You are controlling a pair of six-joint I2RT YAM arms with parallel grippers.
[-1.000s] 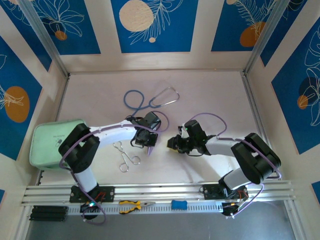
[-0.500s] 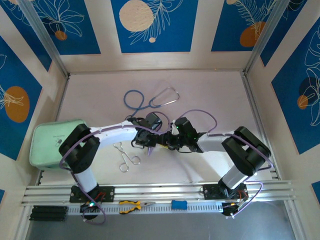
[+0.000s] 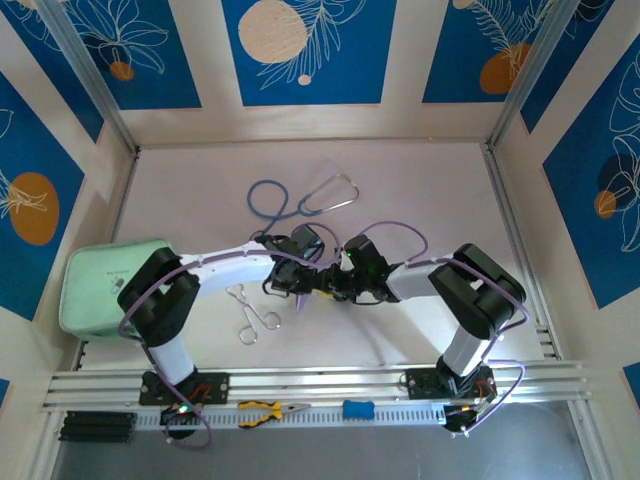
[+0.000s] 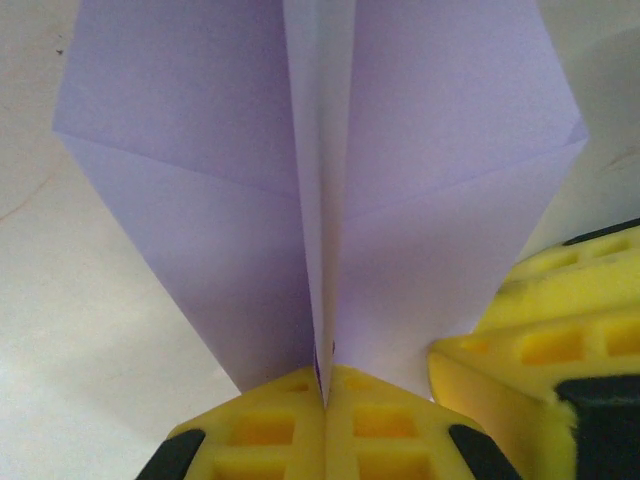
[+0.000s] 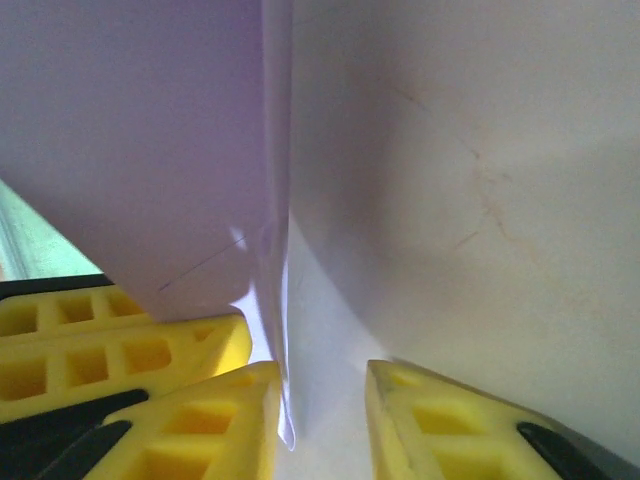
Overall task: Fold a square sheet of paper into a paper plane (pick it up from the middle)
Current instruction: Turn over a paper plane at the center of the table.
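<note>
While left gripper (image 4: 325, 392) pinches the paper plane (image 4: 420, 150), right gripper (image 5: 324, 392) gapes.

Walls (image 3: 310, 50) w/ blue panels, white leaf outlines, orange & cream discs, cream strips btwn. Metal posts (image 3: 90, 80) in back corners. Pale table (image 3: 420, 190), faint stains, evenly lit. Aluminium rails (image 3: 320, 385) along near edge.
</note>
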